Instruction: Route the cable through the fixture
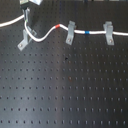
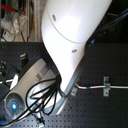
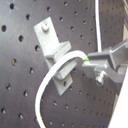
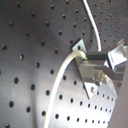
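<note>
Fingers [image 3: 89, 61] pinch the cable [image 3: 55, 75] shut, holding its loop right at the fixture [image 3: 52, 50] on the desk [image 3: 20, 95], where I judge the springy cord may ride over the prongs.

Two narrow grey clips [image 1: 71, 31] [image 1: 108, 31] stand on the black perforated board [image 1: 65, 90].

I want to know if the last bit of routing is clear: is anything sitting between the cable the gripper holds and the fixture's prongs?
Nothing visible blocks it. In the first wrist view the cable already arcs across the fixture, with the gripper shut on it right beside the prongs; only bare perforated board surrounds them.
</note>
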Robot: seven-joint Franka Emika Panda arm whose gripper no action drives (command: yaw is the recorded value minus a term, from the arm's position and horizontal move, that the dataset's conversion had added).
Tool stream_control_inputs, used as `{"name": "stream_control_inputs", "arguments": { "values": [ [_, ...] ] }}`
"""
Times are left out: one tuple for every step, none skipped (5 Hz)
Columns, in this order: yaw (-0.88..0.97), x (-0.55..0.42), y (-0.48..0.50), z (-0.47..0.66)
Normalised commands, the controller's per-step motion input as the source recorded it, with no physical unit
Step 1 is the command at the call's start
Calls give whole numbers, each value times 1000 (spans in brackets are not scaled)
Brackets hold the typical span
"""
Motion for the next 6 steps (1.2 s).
{"name": "stream_control_inputs", "arguments": {
  "values": [
    [29,-244,66,6],
    [37,-224,110,156],
    [0,-128,66,143],
    [0,65,112,306],
    [0,128,240,271],
    [0,164,316,175]
  ]
}}
